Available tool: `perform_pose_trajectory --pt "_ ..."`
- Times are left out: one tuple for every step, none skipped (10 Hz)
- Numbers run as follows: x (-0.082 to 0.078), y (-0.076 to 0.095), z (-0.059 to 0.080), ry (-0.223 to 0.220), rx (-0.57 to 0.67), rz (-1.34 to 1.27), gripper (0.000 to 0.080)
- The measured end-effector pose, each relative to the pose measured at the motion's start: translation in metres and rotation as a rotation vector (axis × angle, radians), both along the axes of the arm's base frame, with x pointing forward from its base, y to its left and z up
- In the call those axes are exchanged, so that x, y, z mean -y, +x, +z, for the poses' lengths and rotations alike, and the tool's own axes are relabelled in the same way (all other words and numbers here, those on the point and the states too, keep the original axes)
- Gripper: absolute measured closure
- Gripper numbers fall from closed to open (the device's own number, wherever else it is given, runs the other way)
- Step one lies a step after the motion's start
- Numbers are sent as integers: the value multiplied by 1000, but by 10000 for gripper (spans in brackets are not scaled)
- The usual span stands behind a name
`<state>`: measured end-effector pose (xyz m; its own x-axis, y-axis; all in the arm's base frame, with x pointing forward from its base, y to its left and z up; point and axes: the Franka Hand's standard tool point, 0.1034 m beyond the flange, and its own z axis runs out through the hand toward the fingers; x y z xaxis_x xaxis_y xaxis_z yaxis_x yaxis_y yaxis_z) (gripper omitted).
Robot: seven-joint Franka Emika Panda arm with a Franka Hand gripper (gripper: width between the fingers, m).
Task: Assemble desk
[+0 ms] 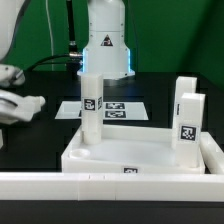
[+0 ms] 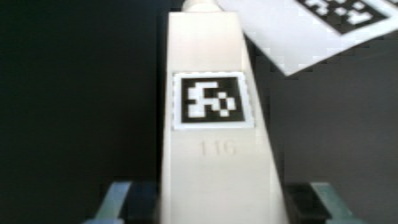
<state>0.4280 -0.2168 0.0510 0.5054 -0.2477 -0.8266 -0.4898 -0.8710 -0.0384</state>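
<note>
Desk top (image 1: 130,152) lay flat on the dark tabletop (image 1: 40,125), against the low white border wall (image 1: 60,185). One white leg (image 1: 92,105) stood upright in its corner on the exterior view's left, and the tool (image 2: 210,195) held another leg between both fingers (image 2: 118,198). Two more legs (image 1: 188,115) stood at the exterior view's right.

The marker board (image 1: 112,108) lies flat on the black table (image 1: 40,135), behind the low white border wall (image 1: 60,184).
</note>
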Motion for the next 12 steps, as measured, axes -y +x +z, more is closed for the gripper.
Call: perform_pose_trajectory --pt "-4 5 16 12 8 -1 511" --pt "-8 11 29 18 19 3 511" --pt "-11 15 37 8 25 19 509" --pt "-11 19 36 -5 43 49 509" --pt "-9 22 35 -18 64 51 509" --pt "-7 21 32 -22 72 47 509" --pt "-1 26 27 -45 124 43 509" --pt "-7 35 40 -61 163 46 509" --pt "-16 48 54 -126 227 9 509" --pt "-27 54 67 -177 271 -37 509" --pt "-35 58 76 -209 281 -67 509" --pt "-34 66 77 -235 337 -72 509"
